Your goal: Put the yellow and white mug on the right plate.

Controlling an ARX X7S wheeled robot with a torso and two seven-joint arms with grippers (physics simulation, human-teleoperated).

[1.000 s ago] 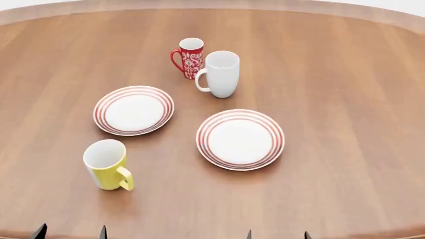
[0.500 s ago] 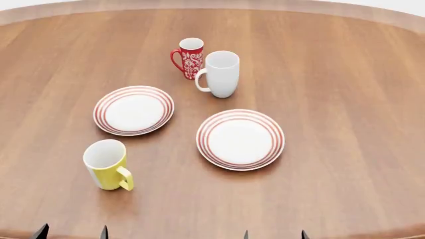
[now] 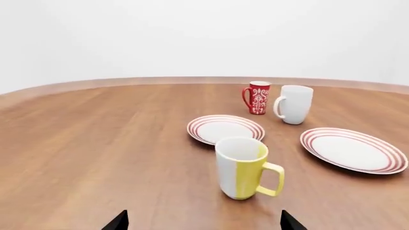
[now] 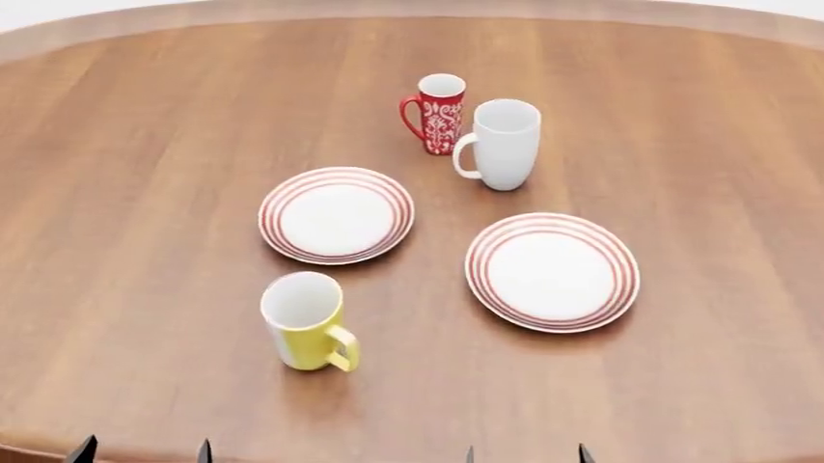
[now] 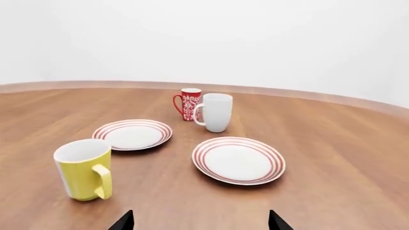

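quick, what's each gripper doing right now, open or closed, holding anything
Left gripper: open, holding nothing.
Right gripper: open, holding nothing.

A slim red mug (image 4: 438,113) with a white pattern is seen upright at the far side of the wooden table (image 4: 142,145). A taller white mug (image 4: 503,144) is placed just beside it to the right, and a red-ringed plate (image 4: 336,215) lies nearer, to the left.

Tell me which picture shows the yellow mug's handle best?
The right wrist view: the yellow and white mug turns its loop handle toward that camera, close up. The left wrist view shows the handle from the side, with the mug's wall looking part white. The head view looks down, so it appears small.
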